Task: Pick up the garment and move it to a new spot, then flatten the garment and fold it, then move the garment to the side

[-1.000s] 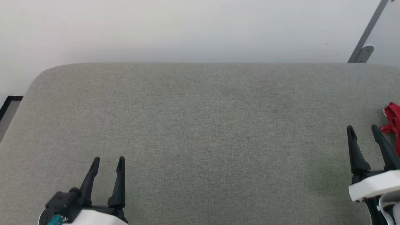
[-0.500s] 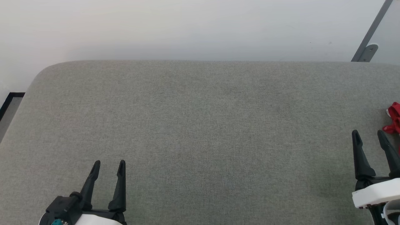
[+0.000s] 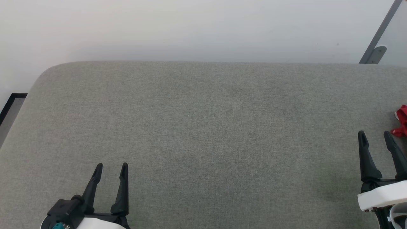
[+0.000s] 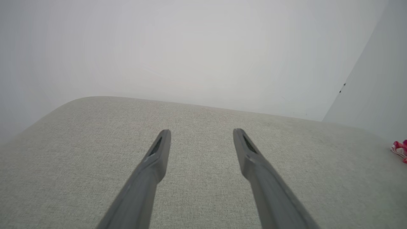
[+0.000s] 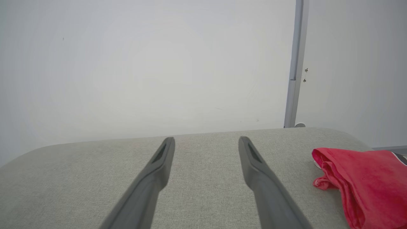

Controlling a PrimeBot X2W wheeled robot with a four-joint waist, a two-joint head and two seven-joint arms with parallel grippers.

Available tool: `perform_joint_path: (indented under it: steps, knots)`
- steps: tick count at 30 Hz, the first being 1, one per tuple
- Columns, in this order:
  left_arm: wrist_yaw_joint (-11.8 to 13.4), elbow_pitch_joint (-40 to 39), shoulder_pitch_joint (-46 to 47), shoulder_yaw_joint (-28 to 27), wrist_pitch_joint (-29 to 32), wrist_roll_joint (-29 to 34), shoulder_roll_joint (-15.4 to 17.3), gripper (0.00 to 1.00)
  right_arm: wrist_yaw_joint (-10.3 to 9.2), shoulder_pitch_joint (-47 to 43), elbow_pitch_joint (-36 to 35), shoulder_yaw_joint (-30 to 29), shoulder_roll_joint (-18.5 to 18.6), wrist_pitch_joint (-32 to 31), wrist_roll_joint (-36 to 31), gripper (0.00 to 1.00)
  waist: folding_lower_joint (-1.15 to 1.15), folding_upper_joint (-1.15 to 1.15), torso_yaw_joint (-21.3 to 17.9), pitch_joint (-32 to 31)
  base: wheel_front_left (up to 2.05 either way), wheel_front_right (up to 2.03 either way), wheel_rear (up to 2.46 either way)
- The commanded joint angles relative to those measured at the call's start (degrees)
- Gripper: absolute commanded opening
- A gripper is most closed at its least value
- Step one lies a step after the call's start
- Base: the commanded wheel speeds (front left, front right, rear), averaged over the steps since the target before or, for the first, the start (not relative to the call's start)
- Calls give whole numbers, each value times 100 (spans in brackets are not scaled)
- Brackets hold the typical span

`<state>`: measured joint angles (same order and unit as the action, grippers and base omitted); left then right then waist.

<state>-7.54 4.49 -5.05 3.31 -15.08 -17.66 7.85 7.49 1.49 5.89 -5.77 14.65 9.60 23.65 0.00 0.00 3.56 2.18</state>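
**Clerk:** Entry one, your pincers?

**Robot:** My left gripper (image 3: 112,165) has two long dark fingers spread to full width, with nothing held. It sits low over the near-left part of the surface. My right gripper (image 3: 374,133) is equally wide and equally empty. It is at the right edge of my head view, fingers pointing toward the far wall.

**Clerk:** Entry two, the article to be handled?

**Robot:** The garment (image 5: 365,184) is red cloth in a crumpled heap with soft rolled folds. A sliver of white shows at its near fold and a dark patch at its far right edge. I cannot make out any lettering. It lies on the surface at the far right, near my right gripper's outer finger (image 5: 270,190) but apart from it. From my head it is a small red scrap cut off by the frame edge.

**Clerk:** Entry three, the surroundings?

**Robot:** There is a broad grey-green woven fabric pad with rounded corners (image 3: 203,111), and a plain white wall (image 3: 190,28) behind it. A slanted grey metal bar (image 3: 381,31) stands beyond the far right corner, with a small rounded bracket (image 3: 376,53) at its foot. A black-bordered grey floor strip (image 3: 11,105) lies off the pad's left edge.

**Clerk:** Entry four, obstructions?

**Robot:** A narrow stretch of the pad's fabric lies between my right gripper and the garment. A wide stretch separates my two grippers.
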Motion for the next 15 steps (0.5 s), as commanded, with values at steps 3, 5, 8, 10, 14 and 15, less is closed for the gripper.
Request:
perform_joint_path:
  steps: [3,5,8,10,14,15]
  knots:
    - [15,-32,33,-27,-10,13,21,100,0,-43,-46,2,-35,0,-1,100,0,0,4,9,0,0,0]
    - [15,-44,18,-39,-10,4,18,100,0,-28,-54,0,-52,-8,32,100,0,0,4,24,0,0,0]
    - [15,-41,26,-61,-10,22,11,100,0,-8,-65,-19,-60,-8,41,100,0,0,0,50,0,0,0]
    - [15,-39,47,-82,-10,15,6,0,0,14,-73,-22,-69,-1,42,0,0,0,-6,70,0,0,0]
    - [-1,168,-24,-27,4,8,-74,0,0,-81,145,24,-144,-1,46,0,0,0,-3,69,0,0,0]
    - [0,184,-21,-26,15,-63,-80,0,0,-88,171,26,-167,-18,109,0,0,0,-5,67,0,0,0]
